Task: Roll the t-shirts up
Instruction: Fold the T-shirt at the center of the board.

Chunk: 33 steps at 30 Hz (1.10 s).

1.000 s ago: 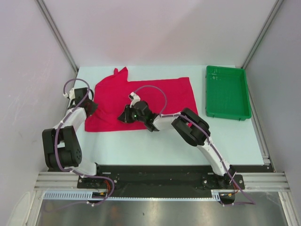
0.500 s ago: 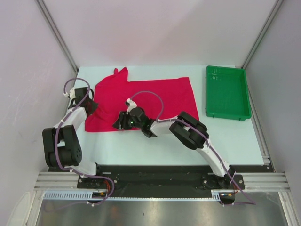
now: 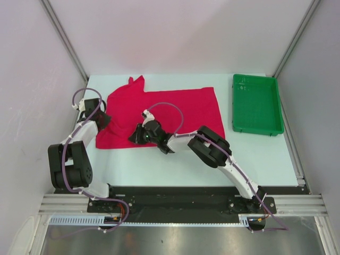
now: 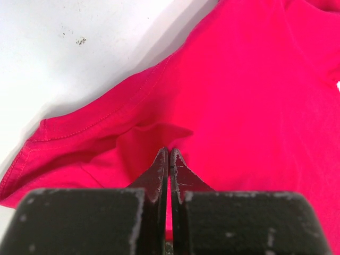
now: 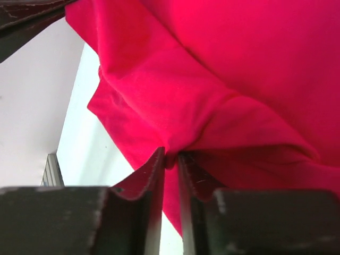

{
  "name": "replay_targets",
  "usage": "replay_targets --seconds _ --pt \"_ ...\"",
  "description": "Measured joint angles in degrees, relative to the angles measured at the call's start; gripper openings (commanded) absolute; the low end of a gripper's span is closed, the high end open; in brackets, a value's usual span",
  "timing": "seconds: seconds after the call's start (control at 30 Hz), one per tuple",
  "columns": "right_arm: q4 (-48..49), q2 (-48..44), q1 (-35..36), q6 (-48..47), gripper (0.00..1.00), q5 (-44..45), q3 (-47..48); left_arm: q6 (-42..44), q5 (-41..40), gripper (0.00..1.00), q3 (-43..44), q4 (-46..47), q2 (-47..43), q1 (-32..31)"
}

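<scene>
The plain crimson-red cotton t-shirt lies spread almost flat on the pale table top, left of centre and well apart from the green plastic tray at the right. No rolled section shows anywhere, so the rolling looks barely begun and nearly all of it is left: the cloth has only been gripped. The left gripper sits at the shirt's left edge with its fingers pressed together. A thin fold seems to be caught between them, though the wrist view is too close to be sure how much. The right gripper is low over the near hem, its fingers drawn close on a puckered tuck of fabric. Against the frame of a second ago, the right arm has moved left and towards the near edge of the t-shirt, from a spot further in on the cloth. The left arm and the shirt's outline look unchanged.
</scene>
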Motion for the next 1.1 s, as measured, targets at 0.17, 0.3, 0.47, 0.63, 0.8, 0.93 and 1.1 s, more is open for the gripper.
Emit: replay_targets --seconds 0.17,0.3,0.47,0.63,0.8,0.93,1.1 --pt "-0.37 0.02 -0.39 0.96 0.01 0.07 -0.04 0.02 0.07 0.0 0.0 0.39 0.0 -0.11" --pt "-0.37 -0.02 -1.7 1.14 0.01 -0.2 -0.59 0.09 0.46 0.0 0.02 1.81 0.0 -0.09" --pt "-0.02 -0.04 -4.66 1.18 0.01 -1.31 -0.63 0.48 1.7 0.0 0.02 5.42 1.07 -0.33" --pt "-0.37 -0.04 -7.48 1.14 0.01 -2.64 -0.35 0.59 3.08 0.0 0.26 8.85 4.7 -1.11" --pt "-0.68 -0.04 -9.29 1.2 0.09 -4.37 1.22 0.98 4.37 0.01 1.33 11.87 9.01 -2.38" --pt "-0.66 -0.04 -10.32 1.57 0.16 -5.42 1.86 0.96 4.74 0.05 2.12 13.68 10.82 -2.91" --pt "-0.79 -0.04 -12.02 1.79 0.2 -6.34 1.9 0.96 4.63 0.11 3.93 14.12 11.98 -2.99"
